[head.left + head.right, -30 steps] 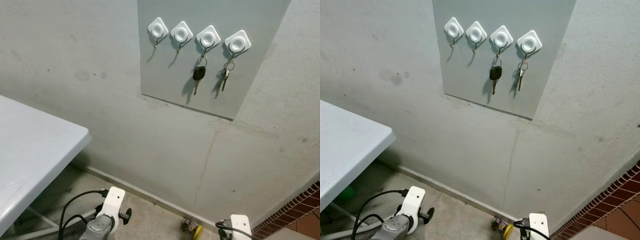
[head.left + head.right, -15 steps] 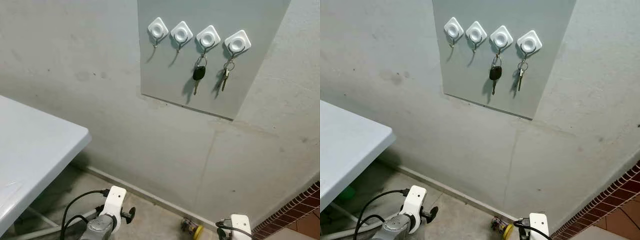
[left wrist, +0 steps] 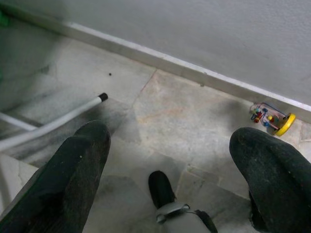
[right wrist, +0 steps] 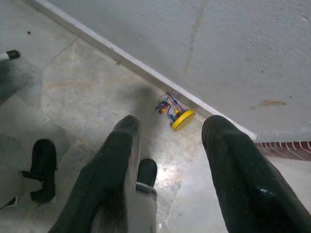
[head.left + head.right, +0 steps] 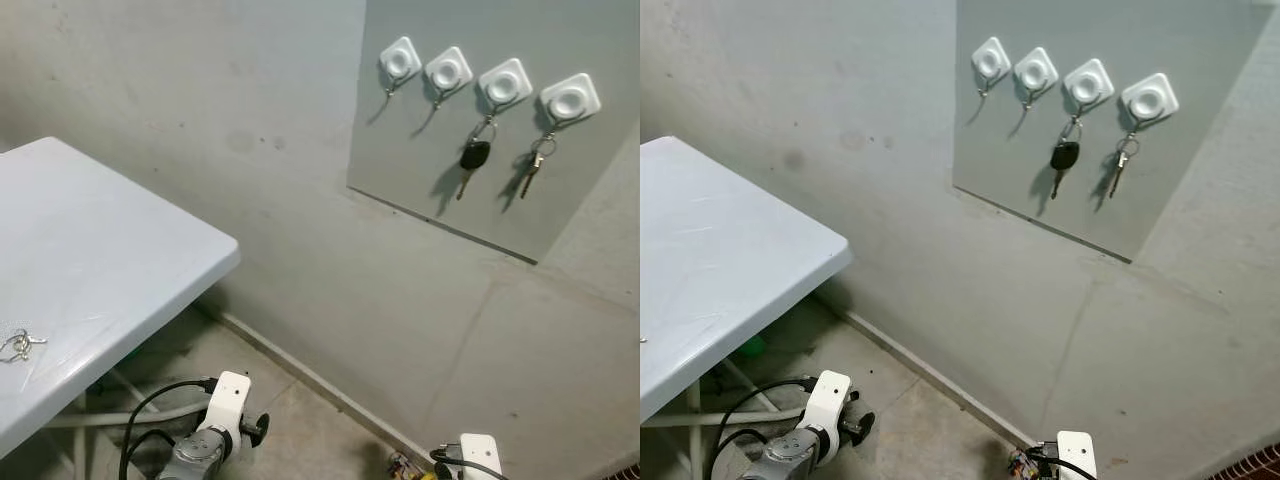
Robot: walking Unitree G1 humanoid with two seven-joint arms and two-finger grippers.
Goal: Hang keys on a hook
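A grey panel (image 5: 420, 150) on the wall carries a row of white hooks. The two left hooks (image 5: 400, 60) (image 5: 447, 70) are bare. A black car key (image 5: 474, 157) hangs from the third hook and a silver key bunch (image 5: 532, 170) from the fourth. A small ring of keys (image 5: 15, 345) lies on the white table (image 5: 110, 250) at the far left. Both arms hang low over the floor. My left gripper (image 3: 170, 160) is open with nothing between its fingers. My right gripper (image 4: 170, 160) is open and holds nothing.
The table's corner juts toward the wall, and its white tube leg (image 3: 53, 124) rests on the tiled floor. A small yellow toy (image 4: 175, 116) lies by the skirting. A green object (image 5: 752, 347) sits under the table.
The camera has swung left: the hook panel has shifted right in the picture, and more of the table shows, with the key ring on it. Both arms still hang.
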